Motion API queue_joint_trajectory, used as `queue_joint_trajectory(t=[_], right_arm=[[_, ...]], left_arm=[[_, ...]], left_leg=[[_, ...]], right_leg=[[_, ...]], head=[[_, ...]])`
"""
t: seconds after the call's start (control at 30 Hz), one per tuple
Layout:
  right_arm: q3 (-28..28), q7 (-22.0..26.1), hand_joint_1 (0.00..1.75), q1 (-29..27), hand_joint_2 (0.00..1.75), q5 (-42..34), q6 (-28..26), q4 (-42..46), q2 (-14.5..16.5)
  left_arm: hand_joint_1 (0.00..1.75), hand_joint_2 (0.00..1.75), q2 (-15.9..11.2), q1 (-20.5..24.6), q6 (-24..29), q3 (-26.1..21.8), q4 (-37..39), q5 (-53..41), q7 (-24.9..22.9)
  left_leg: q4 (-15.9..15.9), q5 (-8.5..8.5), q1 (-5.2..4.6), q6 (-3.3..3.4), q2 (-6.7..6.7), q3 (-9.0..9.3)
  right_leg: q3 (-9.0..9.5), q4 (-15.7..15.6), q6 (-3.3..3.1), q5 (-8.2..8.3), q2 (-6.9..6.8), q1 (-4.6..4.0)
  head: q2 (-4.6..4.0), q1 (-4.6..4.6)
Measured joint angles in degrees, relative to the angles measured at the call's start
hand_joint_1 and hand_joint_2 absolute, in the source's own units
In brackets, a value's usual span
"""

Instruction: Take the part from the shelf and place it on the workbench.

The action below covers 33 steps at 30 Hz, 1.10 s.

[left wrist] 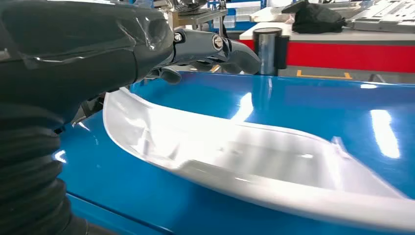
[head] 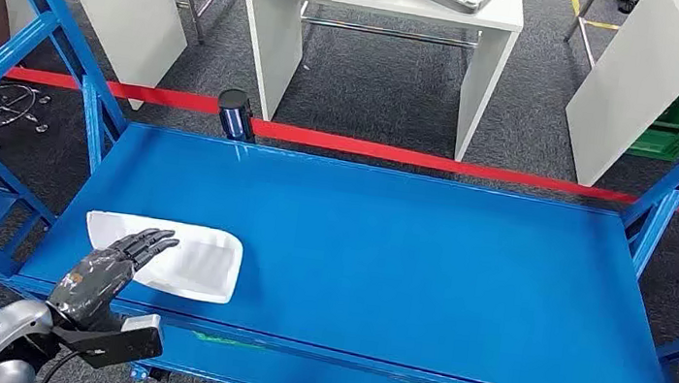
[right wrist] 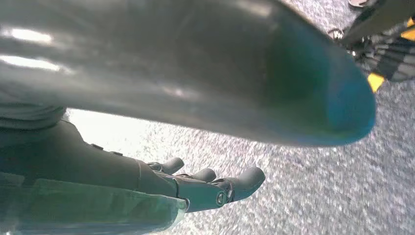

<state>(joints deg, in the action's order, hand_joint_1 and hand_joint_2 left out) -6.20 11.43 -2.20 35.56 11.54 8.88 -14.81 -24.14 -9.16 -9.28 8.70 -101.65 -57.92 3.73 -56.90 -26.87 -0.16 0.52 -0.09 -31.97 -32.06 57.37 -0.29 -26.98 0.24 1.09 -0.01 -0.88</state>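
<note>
I see the white part point(head: 173, 260) lying flat on the blue shelf point(head: 425, 261), near its front left corner. My left hand point(head: 111, 269) reaches over it, fingers spread, holding nothing. My right hand point(right wrist: 195, 188) hangs over the floor, fingers loose and empty.

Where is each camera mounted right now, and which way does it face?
Head view: high on the body, looking forward and down at the blue shelf; the left robot hand reaches over the white part.
Left wrist view: behind the left robot hand, looking low across the shelf along the part.
Right wrist view: behind the right robot hand, facing the grey floor.
Shared: head and left wrist views both show the part and left robot hand.
</note>
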Motion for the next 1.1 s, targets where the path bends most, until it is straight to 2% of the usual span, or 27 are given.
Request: queue_joint_trajectory(t=[0.07, 0.13, 0.17, 0.2, 0.27, 0.3, 0.33, 0.37, 0.4, 0.43, 0.47, 0.5, 0.53, 0.6, 0.67, 0.73, 0.8, 0.83, 0.87, 0.9, 0.97, 1.0, 1.03, 1.1], right_arm=[[0.02, 0.0, 0.0, 0.0, 0.0, 0.05, -0.02, -0.07, -0.04], [0.11, 0.02, 0.0, 0.02, 0.0, 0.25, -0.08, -0.22, -0.1], [0.17, 0.07, 0.0, 0.04, 0.0, 0.41, -0.15, -0.28, -0.18], [0.25, 0.13, 0.0, 0.07, 0.0, 0.58, -0.26, -0.34, -0.3], [0.35, 0.34, 0.0, 0.1, 0.0, 0.87, -0.47, -0.41, -0.58], [0.42, 0.44, 0.0, 0.1, 0.0, 0.96, -0.56, -0.44, -0.68], [0.52, 0.52, 0.0, 0.07, 0.0, 1.01, -0.6, -0.46, -0.73], [0.65, 0.58, 0.0, 0.05, 0.0, 1.03, -0.62, -0.48, -0.75], [0.78, 0.62, 0.0, 0.05, 0.0, 1.05, -0.63, -0.49, -0.79], [0.91, 0.66, 0.0, 0.09, 0.0, 1.06, -0.63, -0.49, -0.86], [1.01, 0.69, 0.0, 0.16, 0.0, 1.05, -0.63, -0.49, -0.96], [1.11, 0.74, 0.0, 0.24, 0.0, 1.04, -0.63, -0.49, -1.06], [1.2, 0.78, 0.0, 0.3, 0.0, 1.03, -0.63, -0.49, -1.11], [1.35, 0.86, 0.0, 0.33, 0.0, 1.01, -0.63, -0.5, -1.07], [1.43, 0.89, 0.0, 0.32, 0.0, 0.99, -0.63, -0.51, -1.02], [1.5, 0.95, 0.0, 0.34, 0.0, 0.98, -0.63, -0.51, -0.99], [1.61, 1.0, 0.0, 0.33, 0.0, 0.98, -0.57, -0.51, -0.94], [1.67, 1.02, 0.0, 0.31, 0.0, 0.98, -0.53, -0.51, -0.92], [1.72, 1.03, 0.0, 0.31, 0.0, 0.98, -0.49, -0.51, -0.89], [1.75, 1.04, 0.0, 0.31, 0.0, 0.98, -0.47, -0.51, -0.86], [1.78, 1.1, 0.0, 0.33, 0.0, 0.98, -0.45, -0.51, -0.75], [1.79, 1.15, 0.0, 0.36, 0.0, 0.98, -0.42, -0.51, -0.69], [1.8, 1.19, 0.0, 0.37, 0.0, 0.98, -0.38, -0.51, -0.63], [1.82, 1.25, 0.0, 0.38, 0.0, 0.98, -0.25, -0.51, -0.54]], left_arm=[[0.0, 1.75, -0.04, 0.07, -0.02, 0.08, 0.08, -0.12, -0.07], [0.0, 1.75, -0.12, 0.22, -0.03, 0.22, 0.17, -0.33, -0.19], [0.0, 1.75, -0.13, 0.35, -0.04, 0.28, 0.2, -0.45, -0.28], [0.0, 1.75, -0.08, 0.53, -0.06, 0.3, 0.26, -0.6, -0.45], [0.0, 1.75, 0.18, 0.76, -0.19, 0.32, 0.48, -0.95, -0.86], [0.0, 1.75, 0.36, 0.77, -0.29, 0.32, 0.62, -1.12, -1.03], [0.0, 1.75, 0.54, 0.76, -0.4, 0.33, 0.77, -1.29, -1.13], [0.0, 1.75, 0.68, 0.83, -0.52, 0.32, 0.93, -1.44, -1.17], [0.0, 1.75, 0.81, 0.97, -0.66, 0.32, 1.14, -1.55, -1.19], [0.0, 1.75, 0.91, 1.16, -0.78, 0.31, 1.35, -1.65, -1.19], [0.0, 1.75, 0.99, 1.43, -0.88, 0.3, 1.58, -1.78, -1.16], [0.0, 1.75, 1.04, 1.74, -0.96, 0.29, 1.83, -1.9, -1.1], [0.0, 1.75, 1.07, 2.05, -0.99, 0.28, 2.07, -2.04, -1.02], [0.0, 1.75, 1.07, 2.64, -1.01, 0.28, 2.61, -2.36, -0.81], [0.0, 1.75, 1.05, 3.09, -0.98, 0.28, 3.09, -2.58, -0.63], [0.0, 1.75, 1.05, 3.63, -0.97, 0.3, 3.5, -2.6, -0.5], [0.0, 1.75, 1.09, 4.03, -0.97, 0.36, 4.06, -2.6, -0.45], [0.0, 1.75, 1.11, 4.11, -0.97, 0.41, 4.41, -2.61, -0.45], [0.0, 1.75, 1.12, 4.16, -0.98, 0.45, 4.77, -2.61, -0.44], [0.0, 1.75, 1.11, 4.28, -0.98, 0.49, 5.12, -2.62, -0.44], [0.0, 1.75, 1.03, 4.77, -1.0, 0.5, 5.74, -2.62, -0.41], [0.0, 1.75, 0.97, 5.04, -1.02, 0.5, 6.03, -2.61, -0.36], [0.0, 1.75, 0.85, 5.25, -1.05, 0.5, 6.3, -2.58, -0.26], [0.0, 1.75, 0.53, 5.37, -1.13, 0.5, 6.85, -2.44, -0.04]], left_leg=[[0.02, 0.02, -0.13, 0.15, -0.02, -0.07], [0.78, 0.48, -0.13, 0.64, 0.0, 0.38], [1.29, 0.81, -0.04, 0.94, 0.02, 0.71], [1.77, 1.13, 0.05, 1.2, 0.05, 1.02], [2.0, 1.34, -0.02, 1.47, 0.08, 1.09], [1.97, 1.35, -0.13, 1.52, 0.07, 1.04], [1.94, 1.33, -0.21, 1.54, 0.06, 1.03], [1.89, 1.3, -0.26, 1.54, 0.02, 1.04], [1.77, 1.24, -0.26, 1.49, -0.03, 1.06], [1.53, 1.1, -0.28, 1.38, -0.08, 1.04], [1.06, 0.83, -0.44, 1.17, -0.14, 0.87], [0.6, 0.56, -0.57, 0.95, -0.18, 0.65], [0.22, 0.33, -0.69, 0.75, -0.21, 0.44], [-0.08, 0.17, -0.66, 0.48, -0.23, 0.23], [-1.17, -0.69, -0.4, -0.04, -0.22, -0.3], [-6.25, -3.73, -0.06, -0.81, -0.18, -2.63], [-14.06, -7.17, 0.32, -1.36, -0.13, -6.25], [-16.51, -7.77, 0.47, -1.47, -0.11, -7.45], [-16.75, -7.24, 0.55, -1.46, -0.09, -7.61], [-14.68, -5.71, 0.58, -1.32, -0.07, -6.66], [-6.45, -1.86, 0.41, -0.64, -0.07, -2.63], [-3.03, -0.74, 0.23, -0.27, -0.03, -1.0], [-0.9, -0.27, 0.02, 0.05, 0.0, -0.01], [-0.03, -0.32, -0.31, 0.4, 0.07, 0.18]], right_leg=[[0.03, -0.14, 0.34, 0.06, -0.01, 0.13], [0.02, -0.16, 0.93, 0.0, -0.04, 0.22], [-0.39, 0.7, 1.01, -0.53, -0.06, 0.19], [-1.4, 2.81, 0.88, -1.62, -0.07, 0.15], [-5.13, 10.44, 0.4, -4.84, -0.08, 0.11], [-7.02, 14.19, 0.37, -6.04, -0.08, 0.11], [-8.13, 16.28, 0.56, -6.43, -0.09, 0.12], [-8.13, 16.05, 0.95, -5.88, -0.1, 0.14], [-6.97, 13.48, 1.44, -4.54, -0.11, 0.17], [-5.0, 9.36, 1.92, -2.84, -0.14, 0.23], [-3.1, 5.39, 2.05, -1.42, -0.14, 0.2], [-1.68, 2.44, 1.89, -0.41, -0.14, 0.2], [-0.92, 0.83, 1.52, 0.07, -0.13, 0.12], [-0.82, 0.48, 0.63, 0.27, -0.09, 0.06], [-0.76, 0.38, 0.11, 0.41, -0.07, 0.25], [-0.74, 0.33, -0.23, 0.48, -0.07, 0.4], [-0.82, 0.35, -0.37, 0.47, -0.08, 0.34], [-0.83, 0.36, -0.37, 0.47, -0.07, 0.29], [-0.8, 0.36, -0.37, 0.47, -0.04, 0.25], [-0.74, 0.36, -0.37, 0.46, 0.0, 0.21], [-0.61, 0.33, -0.33, 0.47, 0.06, 0.1], [-0.64, 0.32, -0.27, 0.5, 0.06, 0.0], [-0.73, 0.29, -0.16, 0.55, 0.06, -0.03], [-0.83, 0.08, 0.33, 0.73, 0.03, -0.02]], head=[[0.0, 0.0], [0.0, 0.03], [-0.01, 0.07], [-0.01, 0.12], [-0.01, 0.17], [-0.01, 0.17], [-0.01, 0.17], [-0.01, 0.18], [-0.01, 0.18], [-0.01, 0.2], [-0.01, 0.2], [-0.01, 0.15], [-0.01, 0.12], [-0.01, 0.06], [-0.01, -0.01], [-0.01, -0.16], [-0.01, -0.22], [-0.01, -0.23], [-0.01, -0.23], [-0.01, -0.23], [-0.01, -0.19], [-0.01, -0.18], [-0.01, -0.18], [-0.01, -0.2]])
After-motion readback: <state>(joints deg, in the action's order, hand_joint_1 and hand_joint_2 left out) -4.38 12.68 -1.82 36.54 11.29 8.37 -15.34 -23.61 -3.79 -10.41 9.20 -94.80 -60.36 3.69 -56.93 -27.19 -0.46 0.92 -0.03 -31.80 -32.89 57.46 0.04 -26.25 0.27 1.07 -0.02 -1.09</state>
